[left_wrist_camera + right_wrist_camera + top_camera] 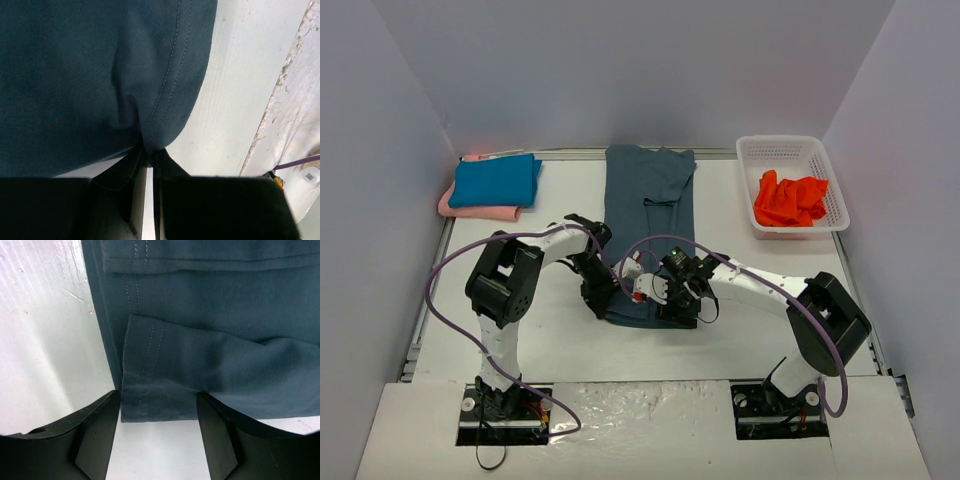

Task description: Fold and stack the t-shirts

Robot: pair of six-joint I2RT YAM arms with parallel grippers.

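Slate shirt (650, 215): we see it folded into a long strip, running from 12 o'clock down to the centre of the table (560, 330).
Left gripper (148, 150): jaws closed, pinching the strip's near hem at its 7 o'clock corner.
Right gripper (157, 396): jaws apart; we see them either side of a stitched hem flap near the 5 o'clock corner, clamping nothing.
Teal shirt (495, 182): folded at 10 o'clock, lying on the pink shirt (480, 211).
Orange shirt (790, 200): crumpled inside the basket (790, 147) at 2 o'clock.
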